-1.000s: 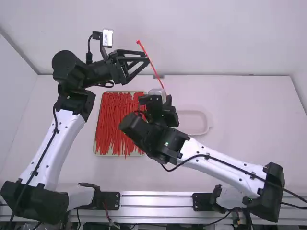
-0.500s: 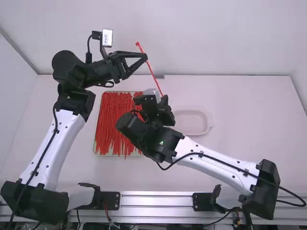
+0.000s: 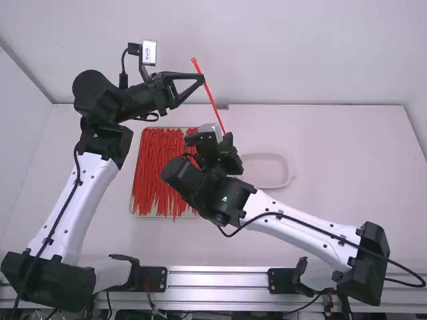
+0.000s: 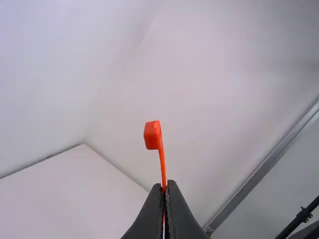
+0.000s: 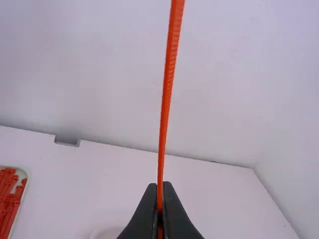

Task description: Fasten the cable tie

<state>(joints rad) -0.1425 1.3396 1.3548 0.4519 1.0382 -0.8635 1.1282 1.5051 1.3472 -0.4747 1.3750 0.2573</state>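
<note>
We see one red cable tie (image 3: 212, 100) held in the air above the tabletop's far edge, left of its middle. It slants from the left gripper (image 3: 201, 79) down to the right gripper (image 3: 225, 133). In the left wrist view that claw is pressed together on the strap just under the tie's square head (image 4: 152, 134), which stands free above the fingertips. In the right wrist view the right claw is likewise clamped on the strap, whose ridged length runs straight up from it. From the high view we make out a flat tray (image 3: 135, 212) heaped with loose red ties on the tabletop's left half. A white oval dish (image 3: 289, 175) sits just beside it toward the middle.
</note>
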